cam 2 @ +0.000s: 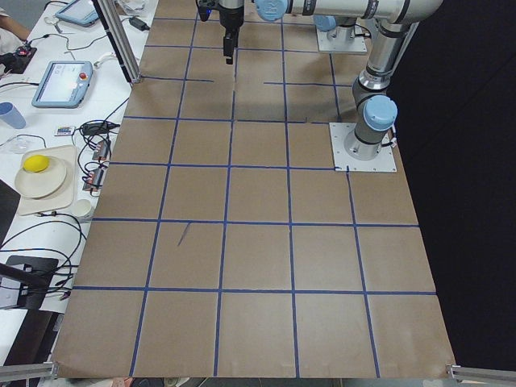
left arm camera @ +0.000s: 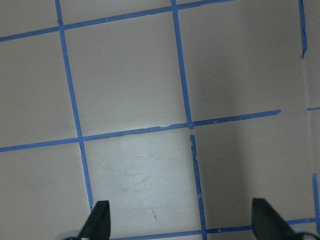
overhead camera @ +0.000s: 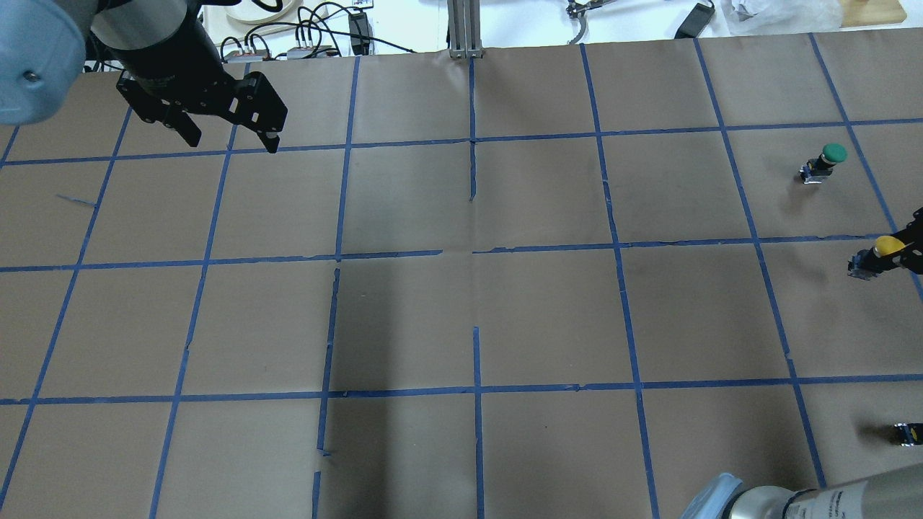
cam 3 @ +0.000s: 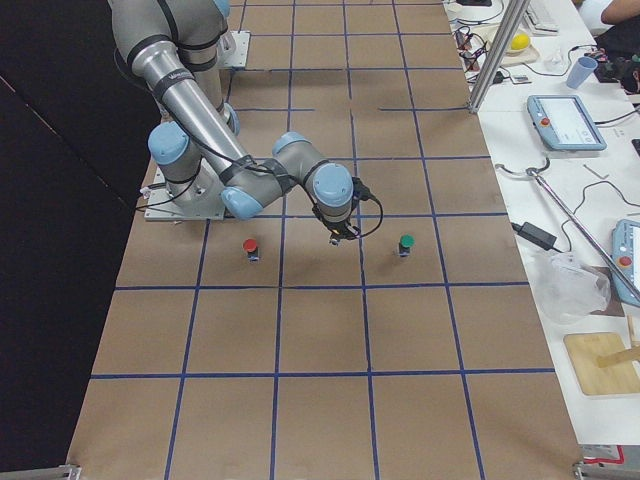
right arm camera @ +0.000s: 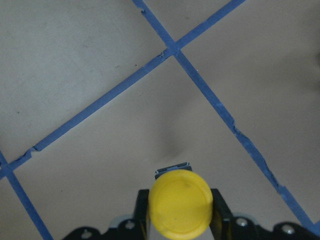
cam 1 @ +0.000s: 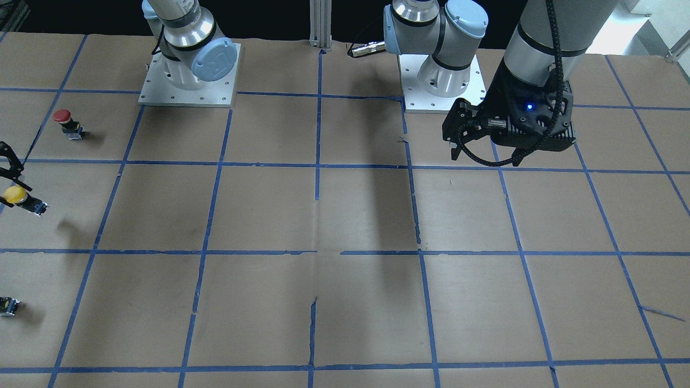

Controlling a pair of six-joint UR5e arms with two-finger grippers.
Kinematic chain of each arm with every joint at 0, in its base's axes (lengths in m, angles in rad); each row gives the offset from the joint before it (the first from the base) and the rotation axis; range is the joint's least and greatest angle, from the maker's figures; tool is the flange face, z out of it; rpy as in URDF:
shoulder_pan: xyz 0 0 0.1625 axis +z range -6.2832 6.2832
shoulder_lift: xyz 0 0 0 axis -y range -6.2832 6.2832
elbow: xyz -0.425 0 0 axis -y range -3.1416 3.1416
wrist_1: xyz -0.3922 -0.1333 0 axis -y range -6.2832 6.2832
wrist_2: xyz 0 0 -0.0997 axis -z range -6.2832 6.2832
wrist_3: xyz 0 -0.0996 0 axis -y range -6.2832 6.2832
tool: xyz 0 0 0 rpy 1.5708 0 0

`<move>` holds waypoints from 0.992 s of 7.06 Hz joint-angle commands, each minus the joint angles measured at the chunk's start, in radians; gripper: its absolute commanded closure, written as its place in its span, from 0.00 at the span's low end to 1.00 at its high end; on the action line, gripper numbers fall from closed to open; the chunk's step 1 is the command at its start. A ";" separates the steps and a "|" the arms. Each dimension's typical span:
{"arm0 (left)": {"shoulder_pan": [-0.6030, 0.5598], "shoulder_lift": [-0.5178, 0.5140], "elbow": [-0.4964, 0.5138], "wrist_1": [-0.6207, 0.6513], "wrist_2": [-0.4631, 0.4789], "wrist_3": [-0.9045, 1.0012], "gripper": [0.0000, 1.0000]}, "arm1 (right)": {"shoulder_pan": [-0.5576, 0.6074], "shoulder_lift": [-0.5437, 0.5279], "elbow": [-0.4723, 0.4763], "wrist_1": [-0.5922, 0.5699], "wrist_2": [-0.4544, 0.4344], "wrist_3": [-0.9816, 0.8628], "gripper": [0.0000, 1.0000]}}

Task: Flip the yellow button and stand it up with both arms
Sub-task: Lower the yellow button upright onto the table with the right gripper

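Note:
The yellow button [cam 1: 16, 195] is held in my right gripper [cam 1: 6, 180] at the table's right end, lifted off the paper and tilted, with its grey-black base pointing sideways. In the right wrist view its yellow cap [right arm camera: 181, 204] sits between the two black fingers [right arm camera: 142, 207]. In the overhead view the button [overhead camera: 885, 247] is at the right edge. My left gripper [overhead camera: 232, 144] is open and empty. It hangs high over the far left part of the table, and its fingertips [left arm camera: 97, 220] are spread wide in the left wrist view.
A red-capped button [cam 1: 66, 123] stands close to the robot's side of the held button. A green-capped button [overhead camera: 826, 160] stands beyond it. The red-capped button's black base shows near the right edge of the overhead view. Brown paper with a blue tape grid [overhead camera: 472, 252] covers the table.

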 commanded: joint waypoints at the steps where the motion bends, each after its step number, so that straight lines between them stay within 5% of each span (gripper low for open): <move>1: -0.004 0.009 -0.003 -0.005 -0.003 -0.001 0.01 | -0.002 0.057 -0.005 -0.073 -0.008 -0.132 0.88; 7: -0.002 0.030 -0.017 -0.035 -0.013 -0.004 0.01 | -0.002 0.054 -0.005 0.005 -0.008 -0.139 0.86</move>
